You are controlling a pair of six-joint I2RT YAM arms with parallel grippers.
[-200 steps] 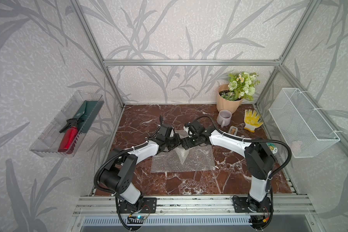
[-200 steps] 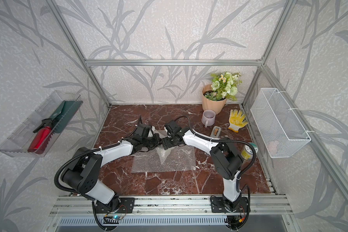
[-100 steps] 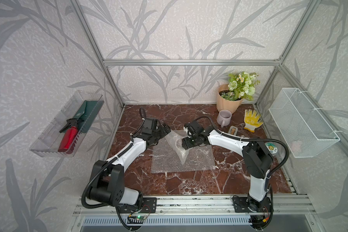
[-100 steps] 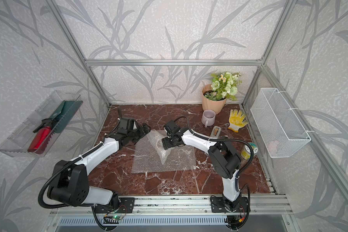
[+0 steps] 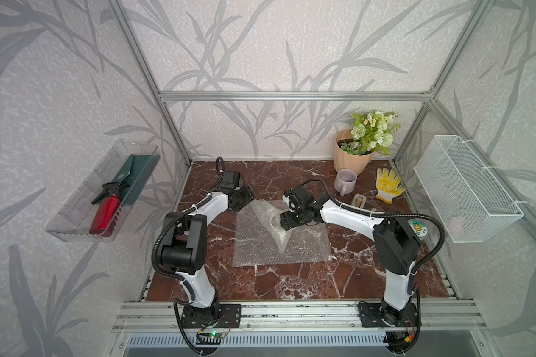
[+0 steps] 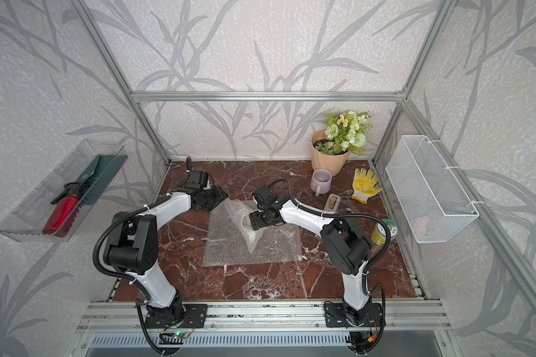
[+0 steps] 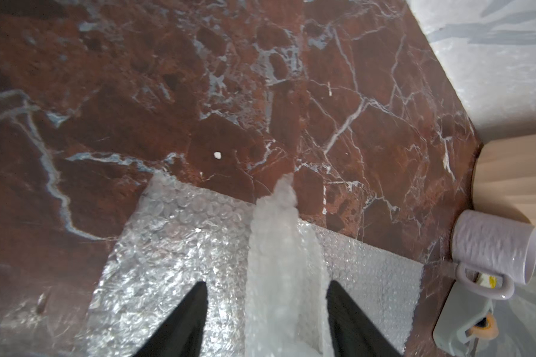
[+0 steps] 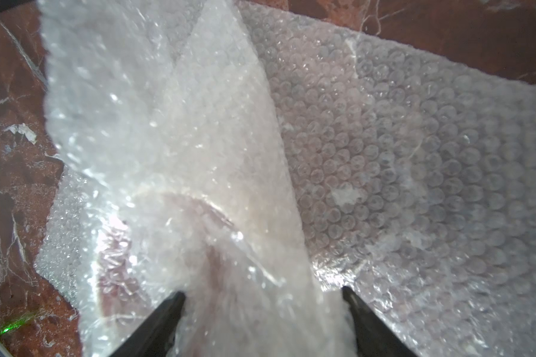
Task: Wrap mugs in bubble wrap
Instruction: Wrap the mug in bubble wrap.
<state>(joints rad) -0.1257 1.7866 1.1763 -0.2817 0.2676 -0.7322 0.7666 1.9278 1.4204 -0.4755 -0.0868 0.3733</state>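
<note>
Plainly, the covered mug (image 8: 198,238) lay under a folded-over sheet of wrap (image 5: 291,247) towards the far middle of the bench (image 5: 291,284), and only a reddish blur of it showed through the plastic. The right tool (image 8: 262,292) sat directly on that bundle, its jaws wide apart with wrap filling the space between them. I could not tell whether they pressed the mug or merely straddled it.

The left tool (image 7: 265,284) hung at the sheet's far left corner with its jaws apart. A raised flap (image 7: 279,247) stood between them, and they had not pinched it. That flap ran from the left tool towards the bundle, so I judged its long axis to lie across the bench, roughly from one tool to the other. The left arm was nearer the loose end and the right arm nearer the mug. I reckoned the next fold depended on carrying the flap over towards the right tool.

The lilac mug (image 5: 344,182) stood bare by the pot (image 5: 351,157), well apart from the sheet and on the right arm's side.
</note>
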